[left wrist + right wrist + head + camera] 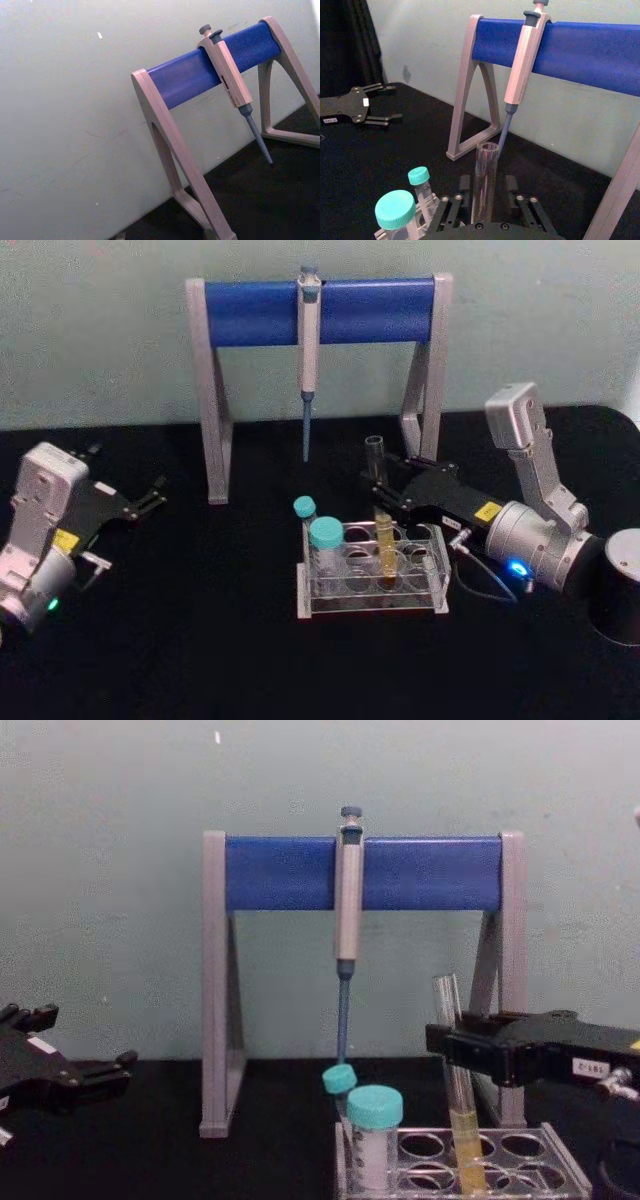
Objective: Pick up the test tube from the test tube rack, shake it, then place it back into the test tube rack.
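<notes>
The test tube [377, 472] is a long clear glass tube with yellow liquid low down. It stands slightly tilted in a back hole of the clear test tube rack [432, 592], its open top well above the plate. My right gripper [378, 490] reaches in from the right at the tube's mid-height. In the right wrist view the test tube [485, 175] rises between the two fingers [465, 184] with a small gap on each side, so the right gripper [488, 187] is open around it. My left gripper [152, 496] rests open at the far left.
Two teal-capped tubes [326, 533] stand at the rack's left end. Behind the rack a grey-legged stand [215, 390] with a blue crossbar holds a hanging pipette [308, 370]. A black cylinder [620, 585] sits at the right edge.
</notes>
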